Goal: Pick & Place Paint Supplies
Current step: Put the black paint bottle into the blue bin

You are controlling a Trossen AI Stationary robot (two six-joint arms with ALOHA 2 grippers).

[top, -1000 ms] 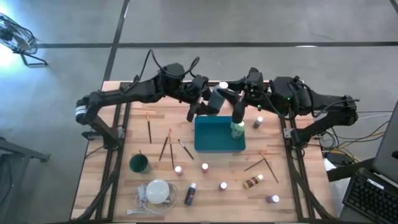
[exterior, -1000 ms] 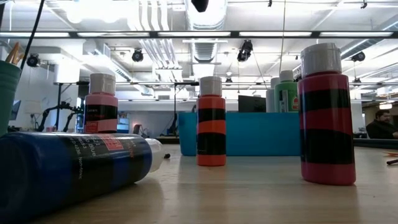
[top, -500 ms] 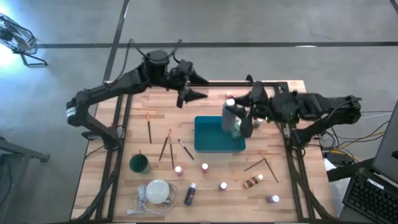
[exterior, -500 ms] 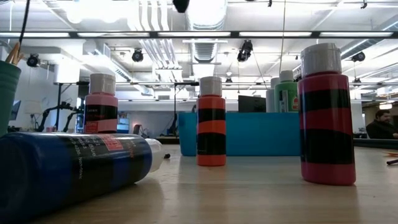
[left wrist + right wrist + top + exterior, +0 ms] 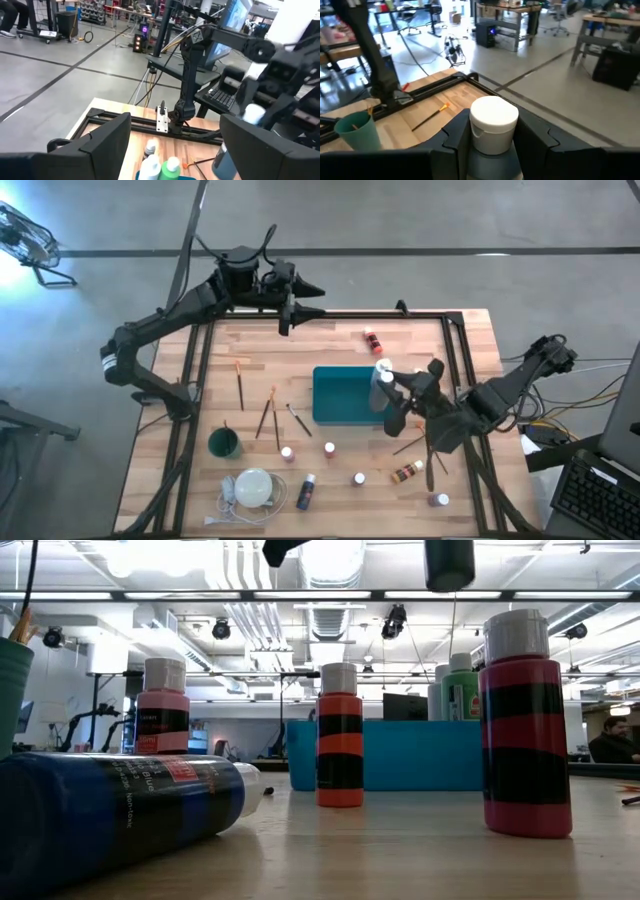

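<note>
**Right hand carries bottle over tray; left hand withdrawn and released**

The right hand point(image 5: 392, 395) is clenched on a grey-blue, white-capped bottle point(image 5: 493, 131); its wrist view shows both fingers pressed against the bottle's sides below the cap. In the high view this hand sits at the right edge of the teal tray point(image 5: 335, 412), having pulled back from the table's far edge over the last second.

The left hand point(image 5: 300, 308) is released, fingers spread wide with nothing between them. It has moved from beside the tray to the far edge of the table point(image 5: 460, 350) and its fingers have opened further in that time.

A red bottle point(image 5: 372, 339) now lies exposed on the table beyond the tray. Bottles already stand inside the tray, seen from the low view point(image 5: 461, 684).

Judgement: the held bottle is placed for deposit into the tray. Several bottles point(image 5: 329, 448) and brushes point(image 5: 240, 385) remain scattered on the table, so the task is far from complete.
</note>
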